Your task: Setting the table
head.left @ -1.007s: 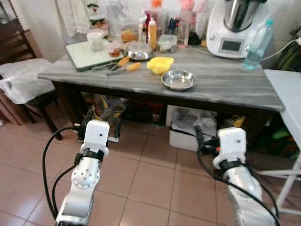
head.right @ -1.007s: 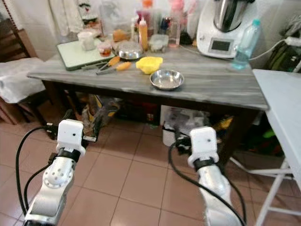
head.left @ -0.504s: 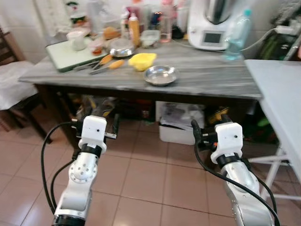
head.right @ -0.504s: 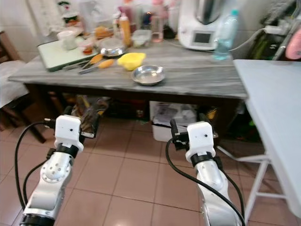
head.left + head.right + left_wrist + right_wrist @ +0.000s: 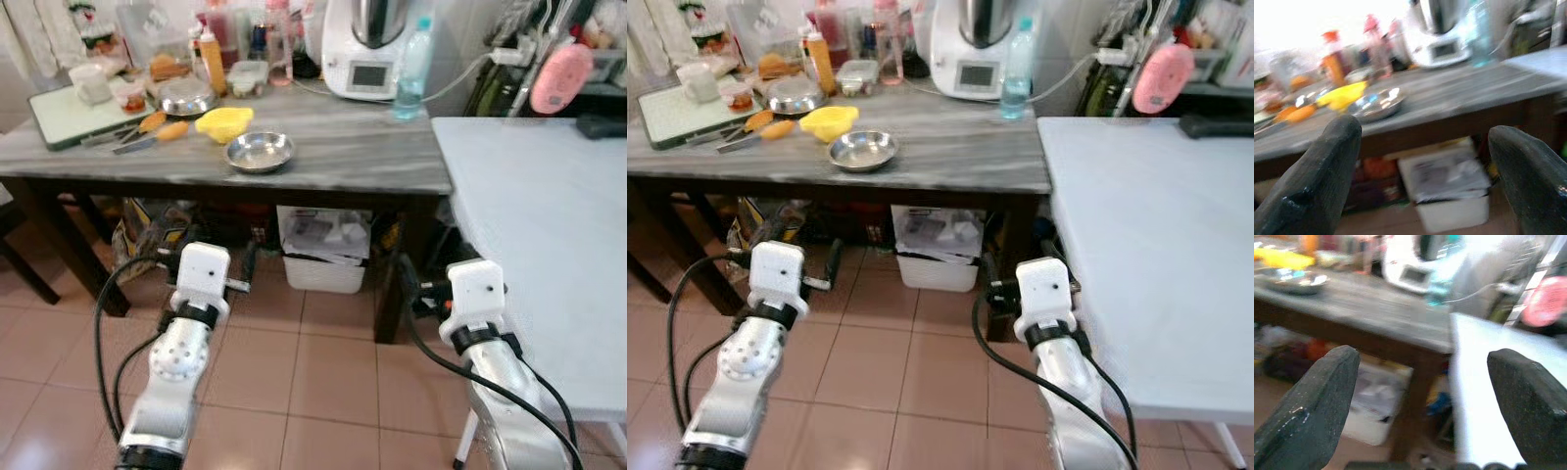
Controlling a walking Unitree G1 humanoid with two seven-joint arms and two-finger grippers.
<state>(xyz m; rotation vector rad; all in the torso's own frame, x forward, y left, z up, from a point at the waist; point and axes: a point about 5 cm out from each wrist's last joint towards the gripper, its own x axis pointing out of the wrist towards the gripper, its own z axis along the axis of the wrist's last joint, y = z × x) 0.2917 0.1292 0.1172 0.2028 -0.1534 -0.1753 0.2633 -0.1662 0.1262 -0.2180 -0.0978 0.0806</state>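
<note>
- White table (image 5: pixel 549 225), filling the right half of the head view: bare but for a black object at its back edge, probably the surface to be set.
- Grey wooden table (image 5: pixel 333 162) across the upper left: crowded along its back edge with bottles, a food processor (image 5: pixel 364 49) and a cutting board (image 5: pixel 54 103), like a worktop holding supplies.
- Steel bowl (image 5: pixel 259 151) near that table's front edge, upper left of centre, just beside a yellow dish (image 5: pixel 223 123): within easy reach, likely the first item to carry over.
- Left gripper (image 5: pixel 1425 161), low in the frame over the floor tiles: fingers spread wide, holding nothing, aimed at the bowl.
- Right gripper (image 5: pixel 1425 401), lower right beside the white table's edge: fingers also spread, empty, ready for a pickup.
</note>
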